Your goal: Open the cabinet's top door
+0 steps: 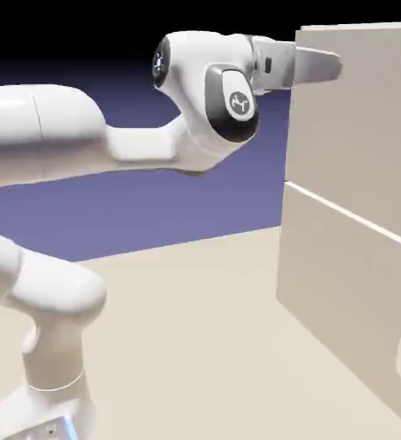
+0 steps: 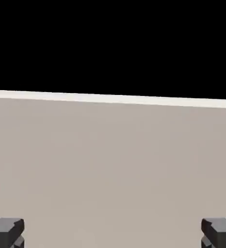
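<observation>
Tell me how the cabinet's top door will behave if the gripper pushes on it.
The top door looks like a flat, rigid panel, so it probably won't flex. Its smooth face may let the open gripper slide. The cabinet looks bulky, unlikely to tip.

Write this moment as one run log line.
gripper: open, holds nothing | place: near cabinet top edge | top door: looks shut | handle: one seen, on lower panel

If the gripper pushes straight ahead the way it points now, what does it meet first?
Most likely the cabinet: the open gripper points at its upper front, near the top edge, with only flat beige panel ahead in the hand view. No handle lies in that line.
</observation>
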